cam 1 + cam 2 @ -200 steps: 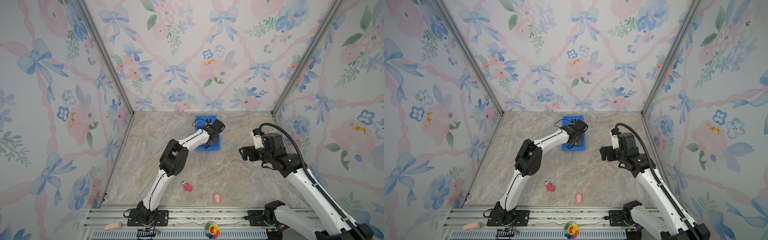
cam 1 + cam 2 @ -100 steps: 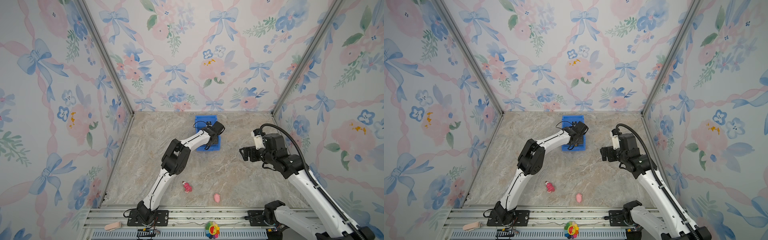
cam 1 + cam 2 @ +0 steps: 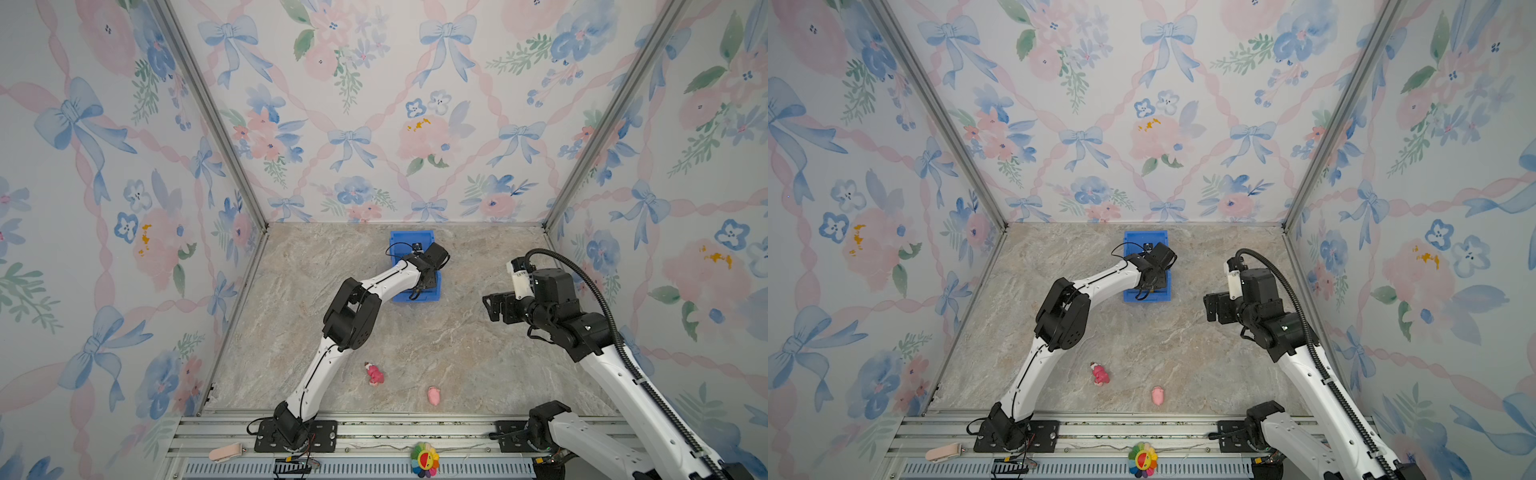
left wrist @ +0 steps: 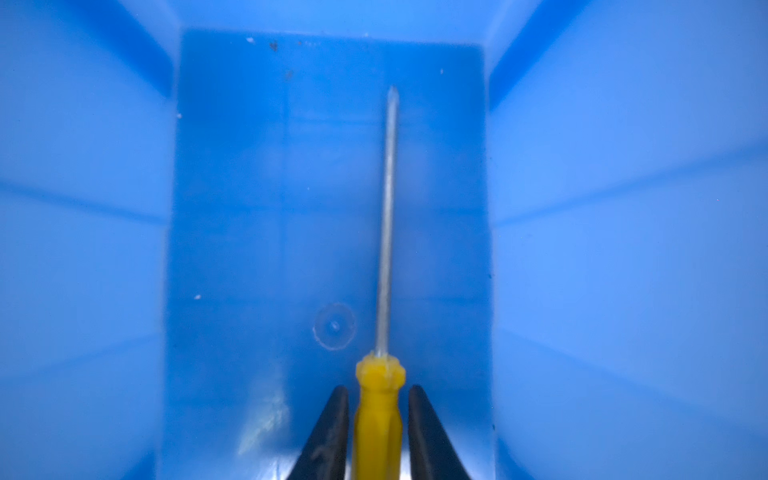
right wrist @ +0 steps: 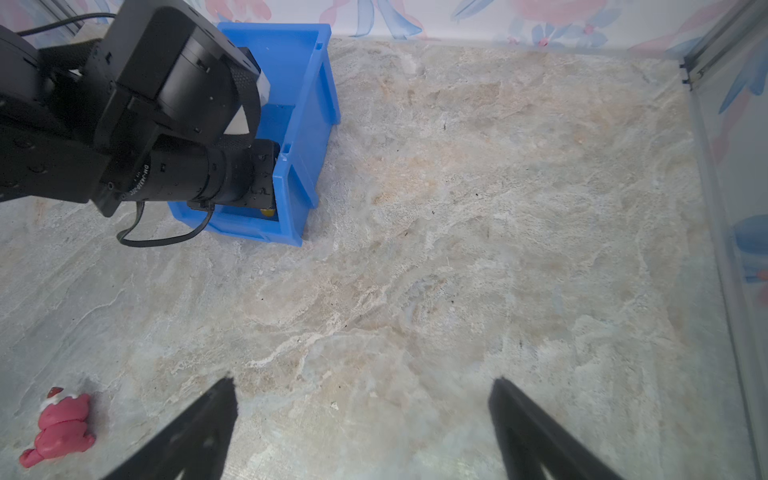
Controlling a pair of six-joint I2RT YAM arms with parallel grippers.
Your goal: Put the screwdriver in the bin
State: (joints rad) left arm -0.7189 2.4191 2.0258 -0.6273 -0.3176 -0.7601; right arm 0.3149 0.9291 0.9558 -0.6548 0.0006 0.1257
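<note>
The screwdriver (image 4: pixel 379 399) was seen inside the bin (image 4: pixel 623 249), its shaft pointed along the bin floor toward an end wall, so the placing was judged nearly done. Whether it lay fully on the floor could not be told. The left gripper (image 4: pixel 378 390) was seen slightly parted around the yellow handle, with a sliver of blue on each side. Only the withdrawal was judged left. The left arm was stretched across the tabletop (image 5: pixel 457 249), its wrist dipped into the bin. The right gripper (image 5: pixel 363 380) was held wide apart, well away from the bin.
</note>
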